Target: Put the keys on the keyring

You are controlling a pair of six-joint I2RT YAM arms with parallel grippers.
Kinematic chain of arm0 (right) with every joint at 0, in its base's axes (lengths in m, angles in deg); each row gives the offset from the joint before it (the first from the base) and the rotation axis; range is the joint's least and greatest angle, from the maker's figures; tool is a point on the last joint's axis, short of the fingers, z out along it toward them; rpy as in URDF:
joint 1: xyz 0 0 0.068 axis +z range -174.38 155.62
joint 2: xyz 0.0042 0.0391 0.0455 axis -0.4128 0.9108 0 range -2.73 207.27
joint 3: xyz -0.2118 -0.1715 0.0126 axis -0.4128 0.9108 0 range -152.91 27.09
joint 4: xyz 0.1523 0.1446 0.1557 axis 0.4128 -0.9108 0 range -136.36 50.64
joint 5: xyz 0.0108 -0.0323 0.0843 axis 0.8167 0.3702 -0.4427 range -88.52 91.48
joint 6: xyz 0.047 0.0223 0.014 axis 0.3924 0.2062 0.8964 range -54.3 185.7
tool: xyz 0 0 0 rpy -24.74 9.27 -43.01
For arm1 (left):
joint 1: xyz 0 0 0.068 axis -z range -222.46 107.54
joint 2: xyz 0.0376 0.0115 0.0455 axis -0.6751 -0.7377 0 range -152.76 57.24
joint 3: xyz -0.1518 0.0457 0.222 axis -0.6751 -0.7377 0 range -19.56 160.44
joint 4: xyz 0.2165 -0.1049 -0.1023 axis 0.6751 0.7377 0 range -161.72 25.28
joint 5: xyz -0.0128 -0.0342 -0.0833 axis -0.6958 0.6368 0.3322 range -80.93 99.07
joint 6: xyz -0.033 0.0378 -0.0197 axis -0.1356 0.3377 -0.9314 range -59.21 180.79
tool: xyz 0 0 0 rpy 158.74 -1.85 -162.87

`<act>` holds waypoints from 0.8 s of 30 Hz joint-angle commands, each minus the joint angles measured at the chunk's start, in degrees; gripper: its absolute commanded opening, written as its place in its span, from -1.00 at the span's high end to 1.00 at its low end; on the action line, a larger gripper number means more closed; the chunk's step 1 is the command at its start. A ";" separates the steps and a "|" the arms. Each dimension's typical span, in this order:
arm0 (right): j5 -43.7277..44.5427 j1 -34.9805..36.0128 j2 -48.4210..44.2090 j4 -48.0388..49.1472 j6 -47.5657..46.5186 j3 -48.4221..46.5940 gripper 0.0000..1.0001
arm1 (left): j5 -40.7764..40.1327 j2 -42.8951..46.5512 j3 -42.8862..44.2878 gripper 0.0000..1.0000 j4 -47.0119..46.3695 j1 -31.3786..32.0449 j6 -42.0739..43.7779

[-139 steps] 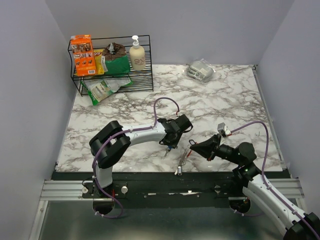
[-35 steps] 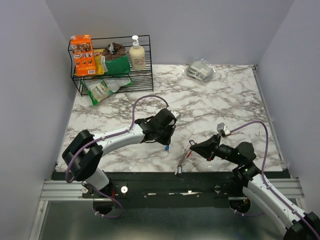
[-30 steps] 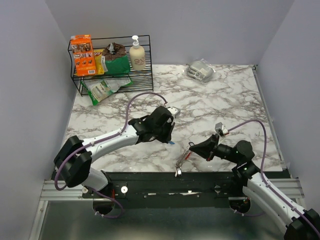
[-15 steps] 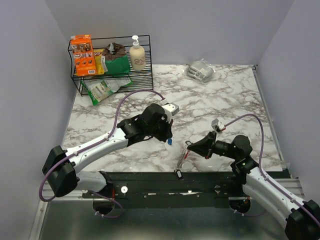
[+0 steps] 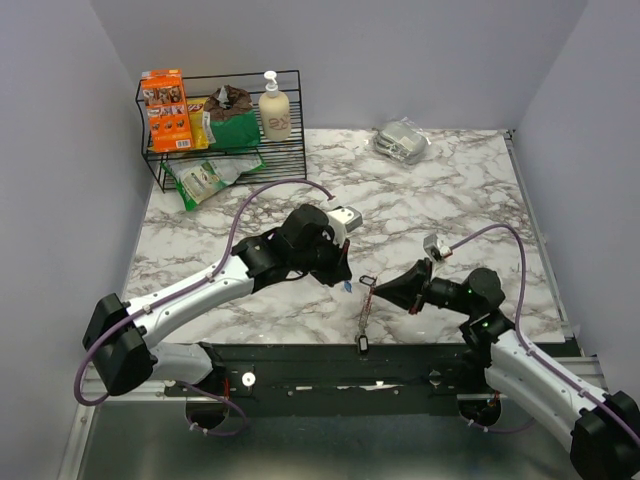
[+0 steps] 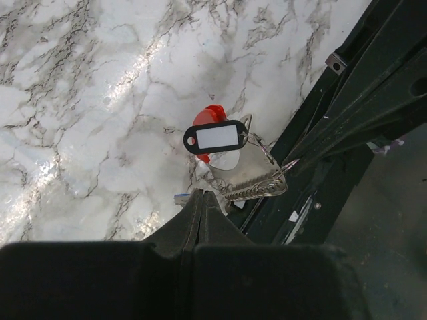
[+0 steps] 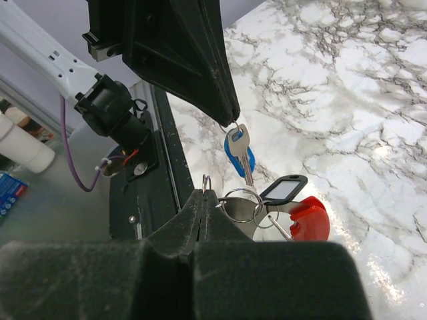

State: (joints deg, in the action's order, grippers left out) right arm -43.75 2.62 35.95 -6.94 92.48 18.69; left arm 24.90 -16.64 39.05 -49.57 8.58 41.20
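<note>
The left end effector (image 5: pixel 345 280) is clamped on the blue-headed keys (image 7: pixel 238 150). The right end effector (image 5: pixel 375 290), closed, pinches the keyring (image 7: pixel 239 200), both above the near edge of the tabletop (image 5: pixel 450 200). Its black tag (image 7: pixel 283 189) shows a plain white label.

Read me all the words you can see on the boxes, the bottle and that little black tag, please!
No text here can be read.
Orange box: print too small to read.
Pump bottle: label blurred.
Green bags: writing too small to read.
Black key tag: its white window looks blank.
Silver packet: nothing readable.
</note>
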 commanded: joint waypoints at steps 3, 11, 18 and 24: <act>5.76 0.24 -1.85 14.14 4.41 2.60 0.99 | 3.93 2.87 2.38 1.00 -1.24 0.54 -2.38; 7.36 0.24 0.08 24.60 5.47 4.80 0.99 | 6.92 3.05 4.76 1.00 0.53 1.07 -4.13; 4.54 0.24 3.95 30.15 7.31 4.45 0.99 | 9.12 1.38 5.81 1.00 -0.97 1.86 -6.68; 3.75 0.24 3.86 29.89 6.97 4.27 0.99 | 9.65 0.50 6.52 1.00 -1.14 1.95 -8.09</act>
State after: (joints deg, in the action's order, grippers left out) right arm -38.90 2.62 40.08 18.46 99.39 23.15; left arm 32.14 -15.57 43.77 -49.41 10.18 34.99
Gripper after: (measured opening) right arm 0.011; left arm 0.009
